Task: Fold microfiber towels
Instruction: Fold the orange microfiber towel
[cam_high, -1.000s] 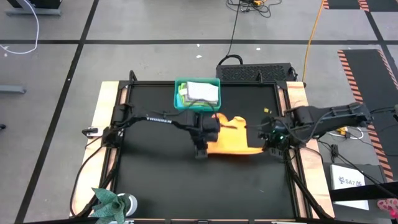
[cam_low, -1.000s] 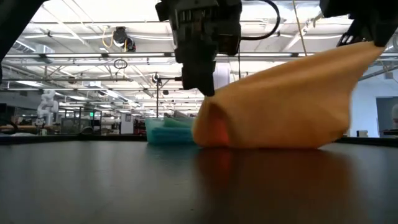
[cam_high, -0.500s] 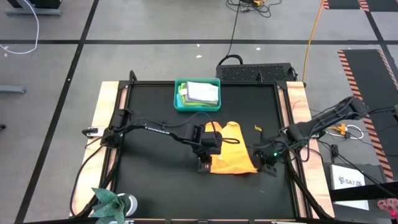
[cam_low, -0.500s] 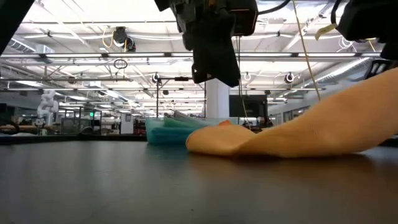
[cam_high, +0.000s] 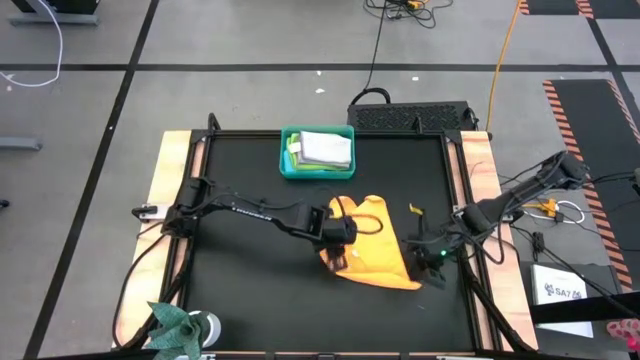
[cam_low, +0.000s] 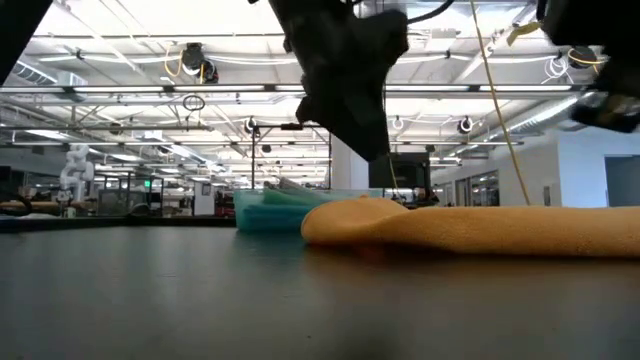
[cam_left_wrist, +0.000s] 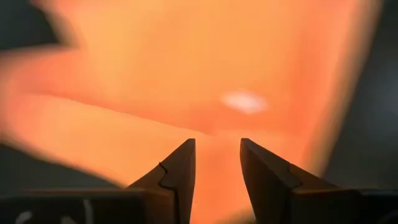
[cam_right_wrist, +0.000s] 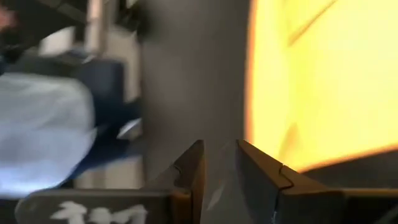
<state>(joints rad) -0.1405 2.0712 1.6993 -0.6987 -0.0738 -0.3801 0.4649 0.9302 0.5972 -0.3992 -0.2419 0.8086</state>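
The orange-yellow towel (cam_high: 372, 258) lies folded on the worktop (cam_high: 250, 300) between both parted, empty tools, the left tool (cam_high: 335, 258) over its left edge, farther back than the right tool (cam_high: 432, 262) just off its right edge.

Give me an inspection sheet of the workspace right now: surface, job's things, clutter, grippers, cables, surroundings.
Surface: black table top with wooden side edges.
Job's things: orange towel lying flat at centre right; folded towels stacked in the teal bin at the back edge.
Clutter: small yellow tab on the right gripper; green plant-like item at the front left corner.
Grippers: left gripper open, over the towel's left edge; right gripper open, at the towel's right edge; neither holds it.
Cables: orange cable and black cables on the floor behind.
Surroundings: grey tiled floor; large open hall in the low view.
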